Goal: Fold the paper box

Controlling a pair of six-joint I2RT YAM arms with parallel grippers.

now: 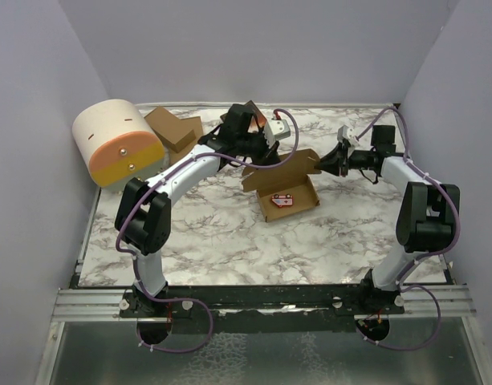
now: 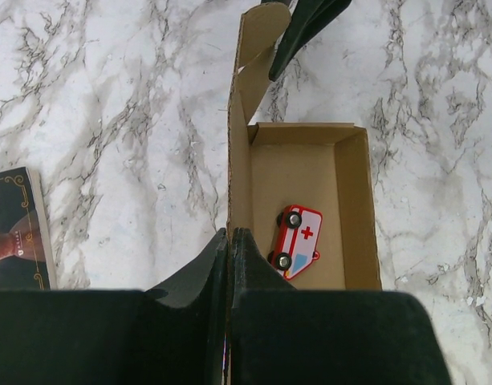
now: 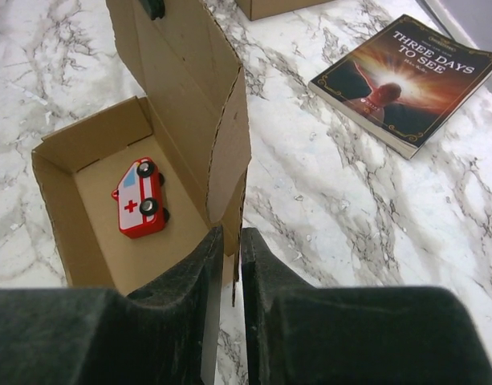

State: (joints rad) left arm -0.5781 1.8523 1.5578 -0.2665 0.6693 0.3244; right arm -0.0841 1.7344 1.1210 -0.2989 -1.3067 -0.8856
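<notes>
Lid fold: left gripper clamped on the standing lid, right gripper closing on it.
The paper box sits on the table between my arms, tray down, toy ambulance inside. My left gripper pinches the upright lid near the middle of its top edge; my right gripper is closing on its right end. My judgement: swing both ends over together and level, without dragging the tray, tabs tucked inside the walls.
</notes>
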